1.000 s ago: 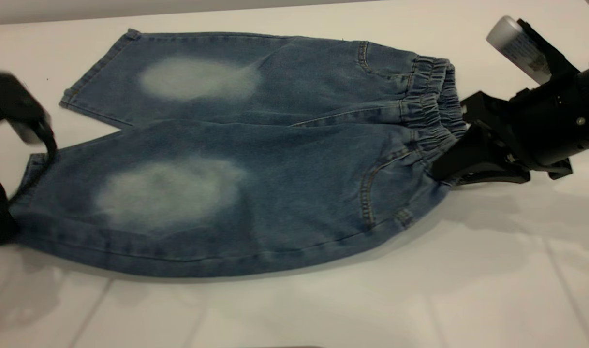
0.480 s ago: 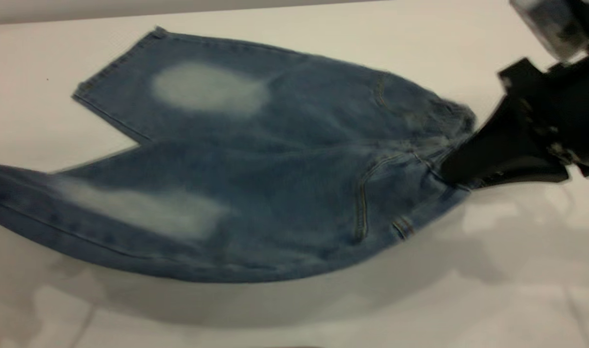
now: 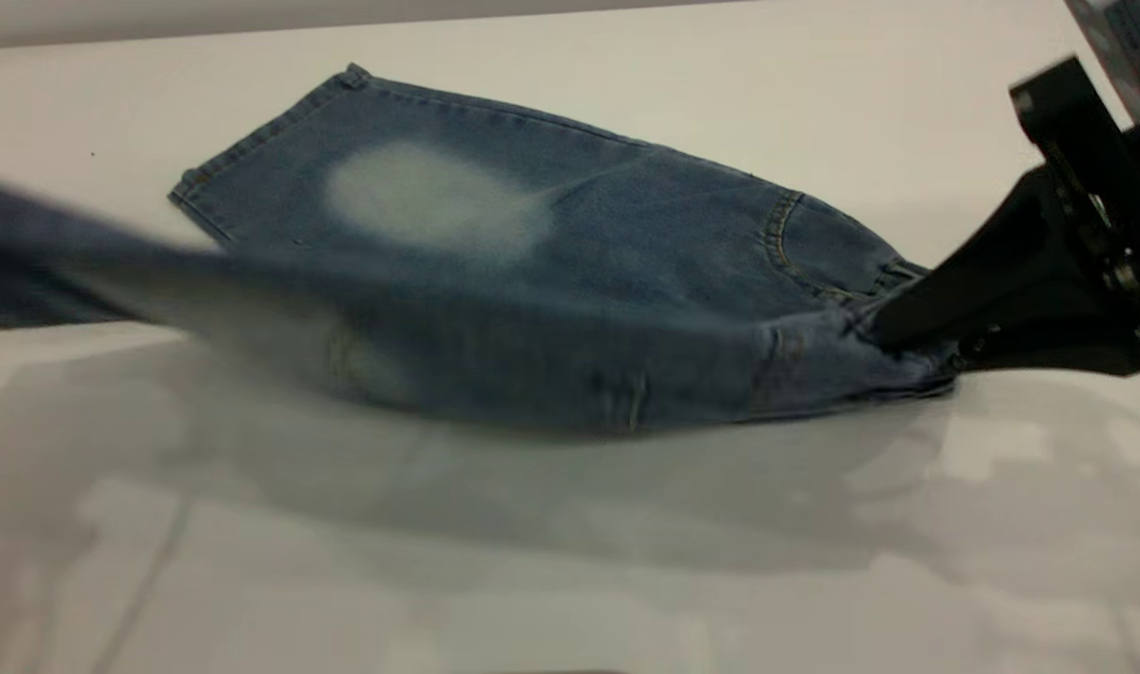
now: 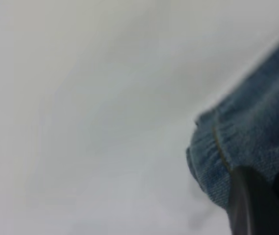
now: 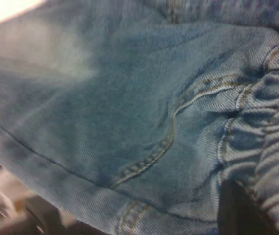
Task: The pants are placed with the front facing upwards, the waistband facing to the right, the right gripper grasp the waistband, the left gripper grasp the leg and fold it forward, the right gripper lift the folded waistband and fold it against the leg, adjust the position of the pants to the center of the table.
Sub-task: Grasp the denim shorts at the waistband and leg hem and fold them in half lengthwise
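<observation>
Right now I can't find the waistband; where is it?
In the exterior view it is at the pants' right end, pinched in the right pincer just above the table.

A matte white surface [image 3: 570, 580] fills the scene, carrying soft grey shadows and pale reflected patches. A grey strip [image 3: 252, 14] borders its far edge.

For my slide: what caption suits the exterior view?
Right end effector grips denim pants waistband, near leg lifted off the table.
</observation>
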Robot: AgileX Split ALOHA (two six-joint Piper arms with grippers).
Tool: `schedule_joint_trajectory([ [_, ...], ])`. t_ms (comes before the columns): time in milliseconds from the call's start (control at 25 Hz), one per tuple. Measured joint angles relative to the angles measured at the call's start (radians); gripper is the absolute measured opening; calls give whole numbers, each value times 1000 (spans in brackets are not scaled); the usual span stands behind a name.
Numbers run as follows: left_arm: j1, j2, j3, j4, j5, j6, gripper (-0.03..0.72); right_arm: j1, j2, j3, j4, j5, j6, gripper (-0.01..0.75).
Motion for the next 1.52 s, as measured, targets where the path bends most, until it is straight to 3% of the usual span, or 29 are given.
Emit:
schedule_joint_trajectory([
  [320,0,365,-274,78,-130,-64,39,0,53,-20,208,-46,99,68],
  [760,-49,701,-601,82,-184,-72,40,0,312,-262,221,-54,244,69],
  [1160,-82,905,-793,85,-189,-101,52,-9,343,-310,223,-67,317,76],
  [1360,-82,965,-837,85,-188,-189,104,-36,343,-310,223,-85,425,86],
  [1520,-82,989,-858,85,-201,-317,203,-64,343,-310,223,-117,488,104],
])
